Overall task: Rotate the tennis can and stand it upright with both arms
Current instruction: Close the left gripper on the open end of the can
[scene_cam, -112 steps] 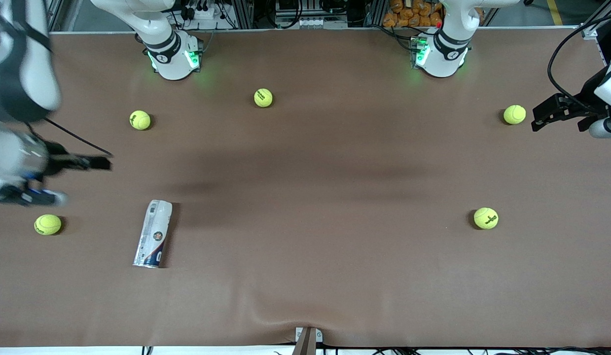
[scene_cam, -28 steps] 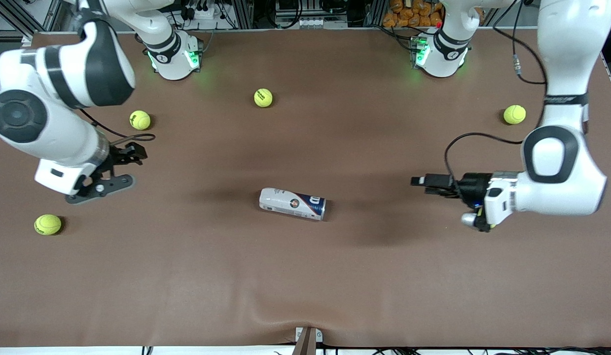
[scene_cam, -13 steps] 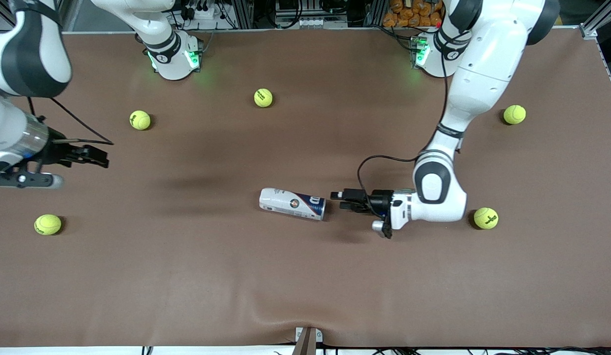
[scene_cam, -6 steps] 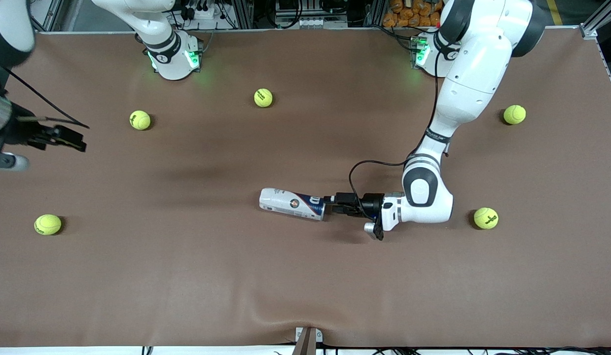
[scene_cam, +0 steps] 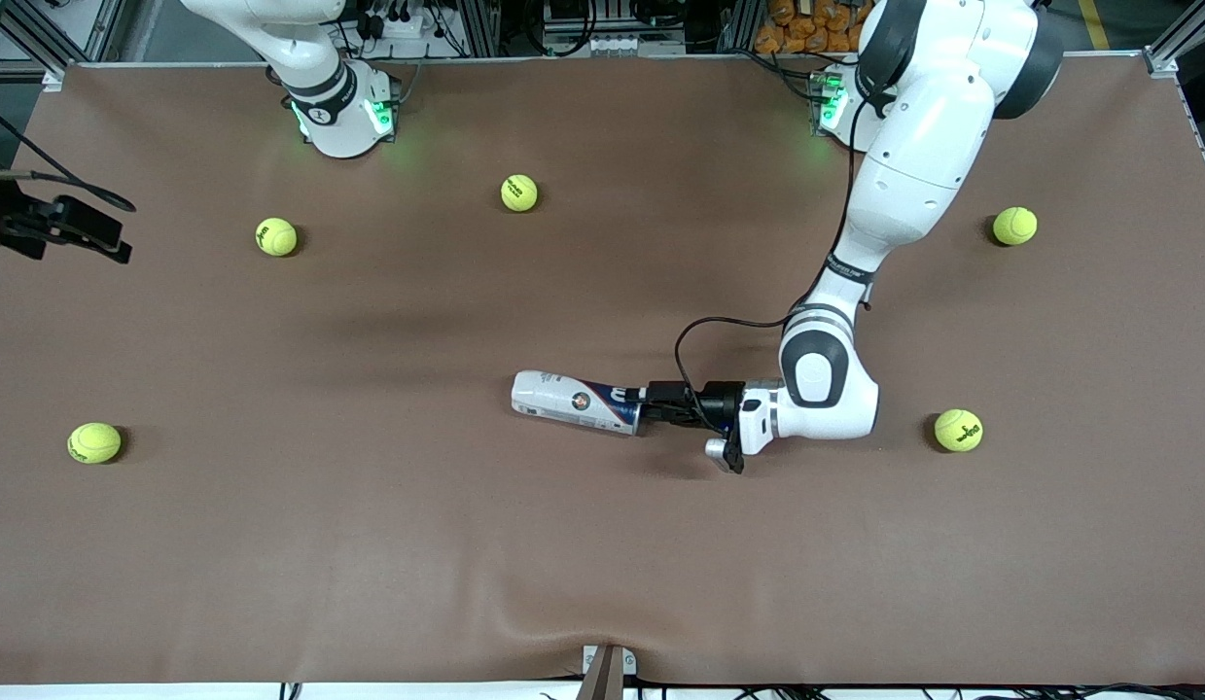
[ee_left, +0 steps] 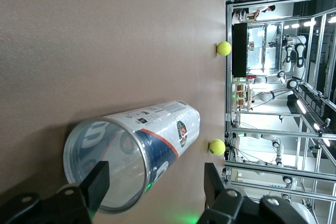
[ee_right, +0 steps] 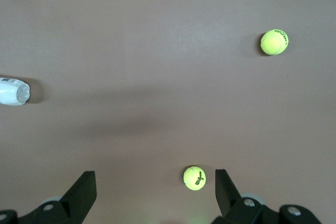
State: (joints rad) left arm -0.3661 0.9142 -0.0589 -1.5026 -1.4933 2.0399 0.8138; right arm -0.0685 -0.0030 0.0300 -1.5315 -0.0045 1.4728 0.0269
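The tennis can (scene_cam: 576,401) is seen lying on its side mid-table, its long axis pointed at the left gripper (scene_cam: 651,402) — spread open around its rim end, nothing clamped — while the right gripper (scene_cam: 101,231), open and empty, is held well apart.

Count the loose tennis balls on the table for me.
5. Two lie toward the right arm's end, one near the right arm's base, two toward the left arm's end. None seems hidden.
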